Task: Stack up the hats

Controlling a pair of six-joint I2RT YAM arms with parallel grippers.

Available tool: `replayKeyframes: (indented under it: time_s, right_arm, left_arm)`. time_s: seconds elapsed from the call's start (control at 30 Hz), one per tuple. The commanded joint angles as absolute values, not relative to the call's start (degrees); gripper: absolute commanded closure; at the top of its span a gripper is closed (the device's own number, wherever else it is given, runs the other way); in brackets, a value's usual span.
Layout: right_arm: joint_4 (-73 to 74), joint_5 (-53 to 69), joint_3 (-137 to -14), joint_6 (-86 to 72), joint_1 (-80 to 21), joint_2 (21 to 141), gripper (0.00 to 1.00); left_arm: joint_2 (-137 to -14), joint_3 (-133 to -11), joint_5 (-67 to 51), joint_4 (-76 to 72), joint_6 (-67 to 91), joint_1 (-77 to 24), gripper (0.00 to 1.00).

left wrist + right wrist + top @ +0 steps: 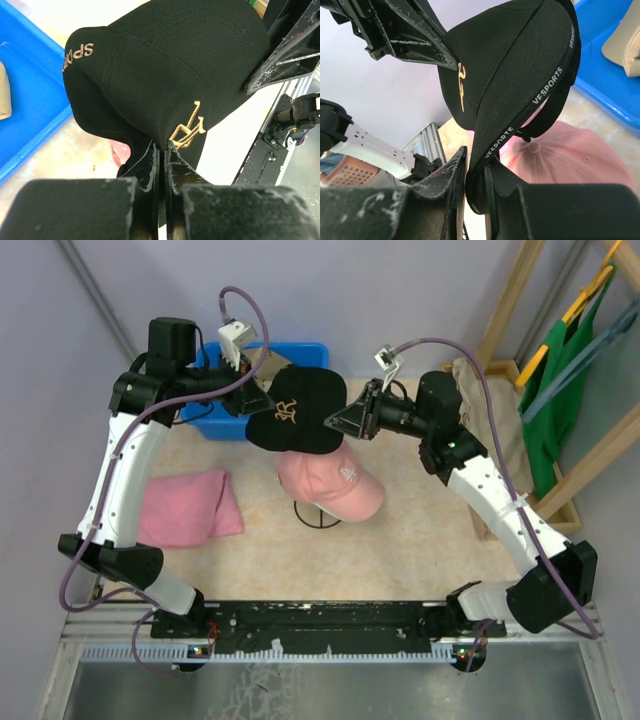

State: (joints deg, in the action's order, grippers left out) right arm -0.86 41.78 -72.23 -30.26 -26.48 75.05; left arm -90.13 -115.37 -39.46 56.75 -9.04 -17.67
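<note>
– What sits at the back of the table (420, 540)?
– A blue bin (300, 352), with something beige (2, 90) inside.
– And on the left?
– A pink cloth (190, 505), lying flat, near the bin but apart from it.
– On the right?
– A wooden rack (505, 310). A beige garment (495, 410) drapes on it, and a green one (565, 400) hangs from yellow hangers (590, 295).

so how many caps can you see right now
2. The black cap hangs between the left fingers and right fingers; the pink cap sits just below it. A tan thing in the blue bin may be a third, mostly hidden.
</note>
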Motion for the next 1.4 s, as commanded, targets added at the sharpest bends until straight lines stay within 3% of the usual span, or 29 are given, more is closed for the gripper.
replayKeyframes:
  time_s: [0.0,0.13,0.23,0.3,0.37,0.43,0.57,0.77,1.07,1.37]
  right_arm:
    - [-5.59,43.33,-71.21,-32.65,-27.16,73.89,0.85]
    - [-7.78,43.97,-69.88,-34.45,-27.18,74.03,0.99]
    - [-9.80,43.56,-68.82,-36.93,-27.16,72.67,1.00]
    - [-11.94,42.56,-68.40,-39.74,-27.16,71.30,1.00]
    - [-14.27,41.34,-68.77,-44.39,-27.16,70.45,1.00]
    - [-15.45,39.90,-69.45,-48.29,-27.16,70.05,1.00]
    - [-17.55,36.76,-69.18,-56.69,-27.16,69.40,1.00]
    - [-24.76,35.59,-67.07,-64.74,-27.16,70.85,1.00]
    - [-26.44,34.48,-64.94,-67.59,-27.07,72.41,1.00]
    - [-29.52,33.19,-56.25,-68.75,-27.00,73.04,1.00]
  left_arm:
    - [-90.32,-117.43,-40.52,55.87,-9.63,-18.19,1.00]
    - [-90.69,-117.42,-41.74,55.05,-9.25,-18.19,1.00]
    - [-90.66,-117.15,-38.58,53.74,-8.80,-18.15,0.97]
    - [-89.75,-115.93,-30.54,50.89,-6.50,-17.83,0.78]
    - [-86.97,-111.98,-16.68,45.80,-1.90,-16.66,0.43]
    - [-82.28,-103.28,-7.15,38.47,2.57,-13.48,0.23]
    - [-73.86,-88.24,-7.73,27.52,8.24,-4.56,0.11]
    - [-73.82,-77.03,-9.81,25.93,9.81,0.31,0.03]
    - [-72.49,-53.79,-28.68,8.25,13.65,2.86,0.13]
    - [-69.03,-46.79,-25.87,2.49,25.76,3.01,0.10]
